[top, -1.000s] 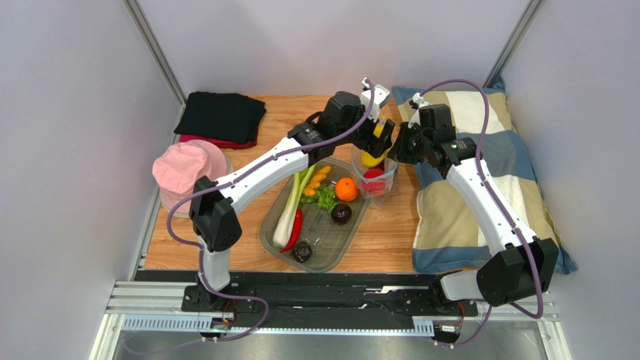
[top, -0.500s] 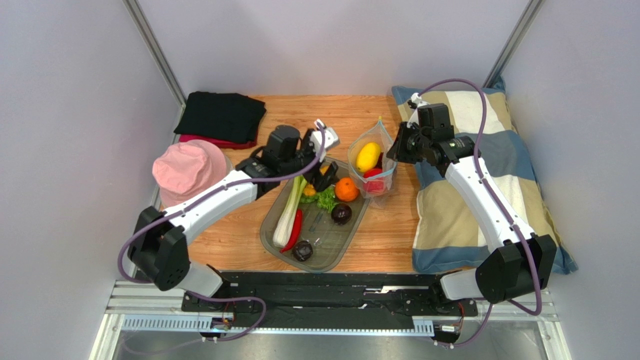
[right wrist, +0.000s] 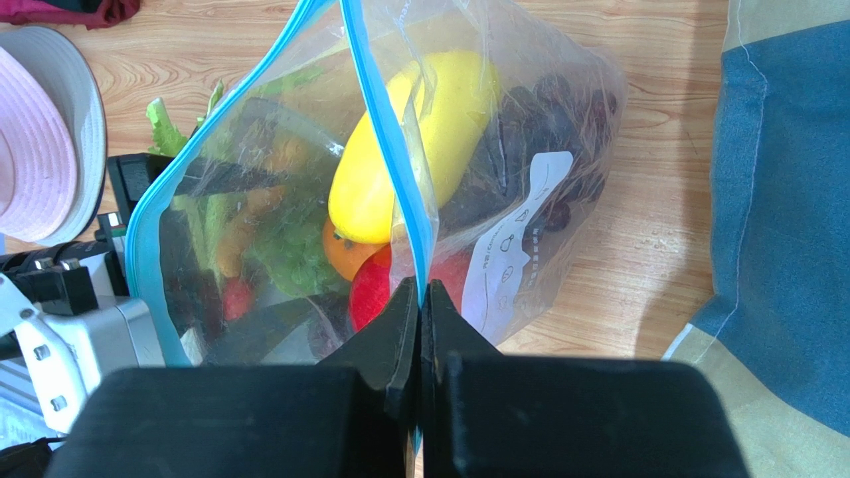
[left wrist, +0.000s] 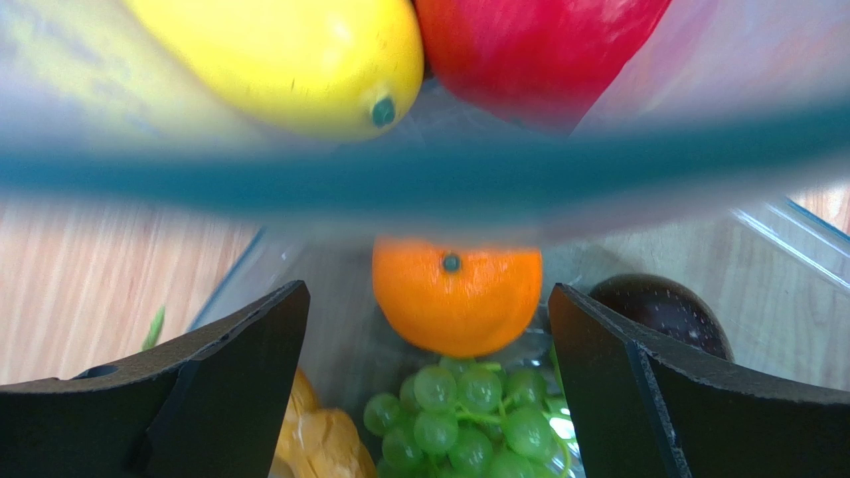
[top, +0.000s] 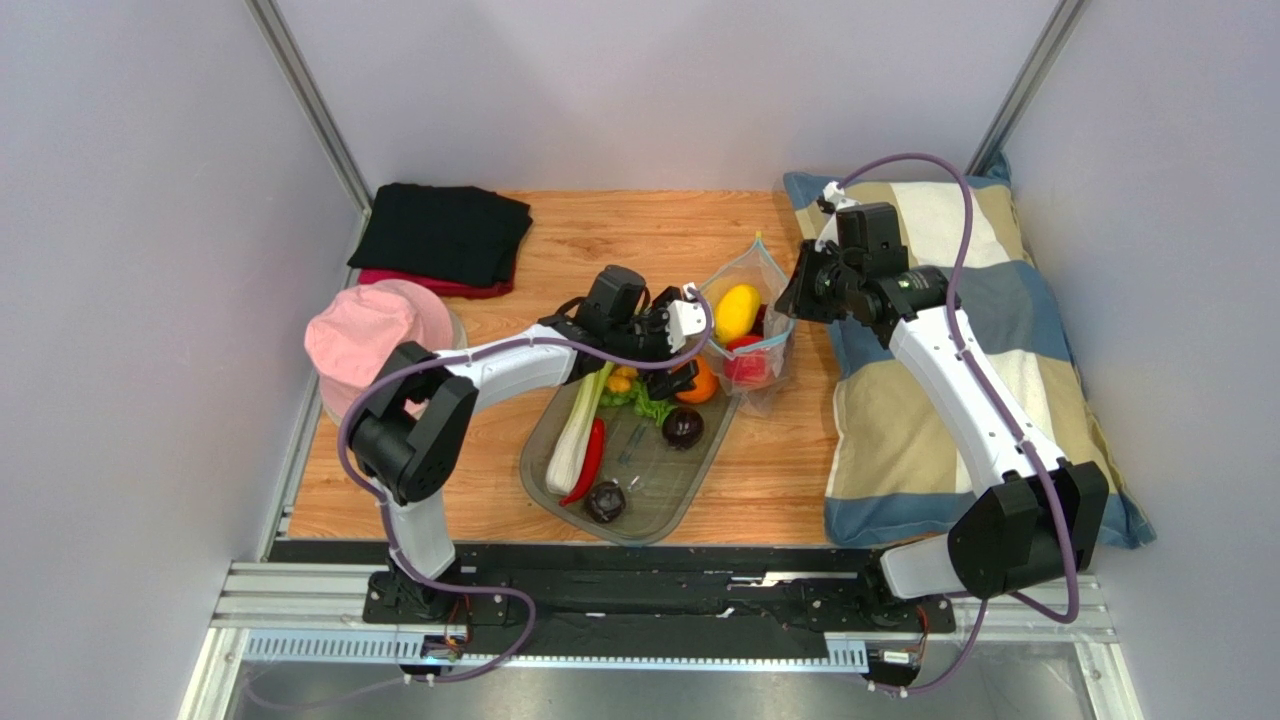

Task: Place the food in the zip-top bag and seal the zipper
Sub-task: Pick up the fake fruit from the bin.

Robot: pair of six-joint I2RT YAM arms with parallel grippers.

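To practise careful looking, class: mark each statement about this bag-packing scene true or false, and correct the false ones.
1. The lemon is inside the zip-top bag. True.
2. The right gripper is open. False: it is shut on the zipper.
3. The left gripper is open. True.
4. The leek is in the bag. False: it lies in the tray.

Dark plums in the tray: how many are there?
2. One dark plum lies at the tray's right side, beside the orange; the other sits at the near end beside the red chili. More may hide under the left arm.
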